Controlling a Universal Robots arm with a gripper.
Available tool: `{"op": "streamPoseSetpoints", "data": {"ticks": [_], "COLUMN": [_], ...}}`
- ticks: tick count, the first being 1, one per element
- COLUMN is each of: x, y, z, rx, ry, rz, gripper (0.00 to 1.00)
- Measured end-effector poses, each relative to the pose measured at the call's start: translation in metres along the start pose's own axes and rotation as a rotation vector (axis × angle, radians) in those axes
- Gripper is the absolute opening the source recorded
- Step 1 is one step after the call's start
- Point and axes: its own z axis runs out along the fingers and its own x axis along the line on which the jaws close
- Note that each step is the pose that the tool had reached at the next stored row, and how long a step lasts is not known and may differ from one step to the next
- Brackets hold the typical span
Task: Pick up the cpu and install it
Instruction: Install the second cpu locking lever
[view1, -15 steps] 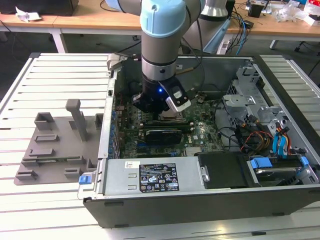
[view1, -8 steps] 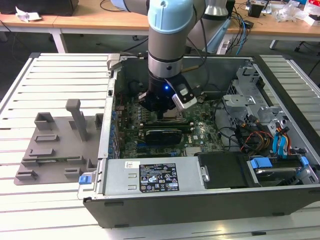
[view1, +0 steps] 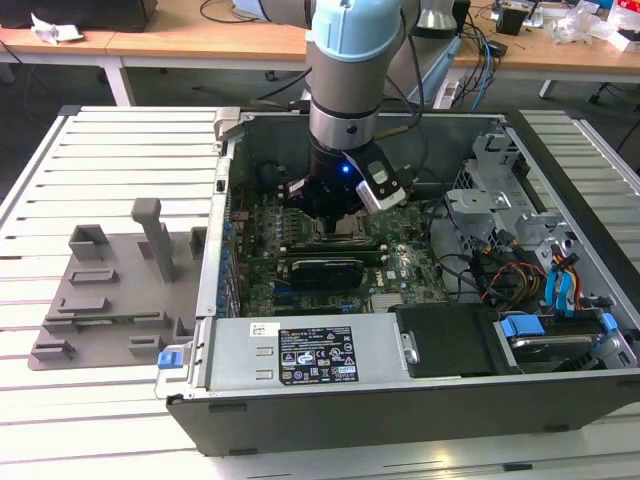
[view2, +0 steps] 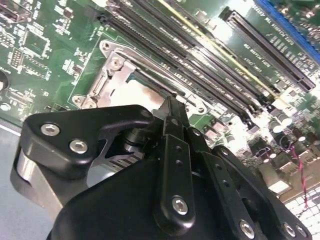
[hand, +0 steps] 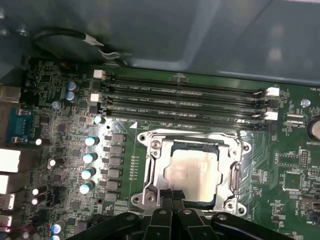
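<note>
Black linkage of my claw (hand: 172, 197), shut and empty, hovers at six o'clock of the silvery square cpu (hand: 192, 170), seemingly already seated in its metal socket frame (hand: 150, 165).

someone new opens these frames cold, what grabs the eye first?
The arm's black claw, reaching down into the open computer case over the green motherboard, in the exterior view. In the first wrist view, the silvery cpu sits inside the metal socket frame, just ahead of the claw, with long memory slots beyond. A grey fixture tray lies outside the case, at the exterior view's left.
</note>
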Motion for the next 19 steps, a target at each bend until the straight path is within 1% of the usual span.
{"op": "streamPoseSetpoints", "data": {"ticks": [2, 3, 4, 5, 7, 8, 10, 11, 12, 14, 15, 16, 17, 19], "x": [-0.0015, -0.0036, -0.0053, -0.0084, -0.0124, -0.0148, -0.0158, -0.0162, -0.0164, -0.0166, -0.0167, -0.0168, -0.0170, -0.0171], "y": [0.0025, 0.0058, 0.0083, 0.0125, 0.0172, 0.0195, 0.0213, 0.0230, 0.0240, 0.0257, 0.0262, 0.0277, 0.0287, 0.0295], "z": [-0.0003, -0.0007, -0.0010, -0.0015, -0.0015, -0.0018, -0.0028, -0.0047, -0.0060, -0.0082, -0.0088, -0.0109, -0.0127, -0.0145], "rx": [0.0020, 0.0073, 0.0145, 0.0296, 0.0439, 0.0564, 0.0731, 0.0917, 0.1038, 0.1209, 0.1256, 0.1354, 0.1414, 0.1467], "ry": [0.0002, 0.0006, 0.0013, 0.0028, 0.0041, 0.0053, 0.0068, 0.0087, 0.0097, 0.0114, 0.0119, 0.0129, 0.0134, 0.0138], "rz": [0.000, 0.000, 0.000, 0.000, 0.000, 0.000, 0.000, 0.000, 0.000, 0.000, 0.000, 0.000, 0.000, 0.000], "gripper": [0.11, 0.11, 0.11, 0.11, 0.11, 0.11, 0.11, 0.11, 0.11, 0.11, 0.11, 0.11, 0.11, 0.11]}}
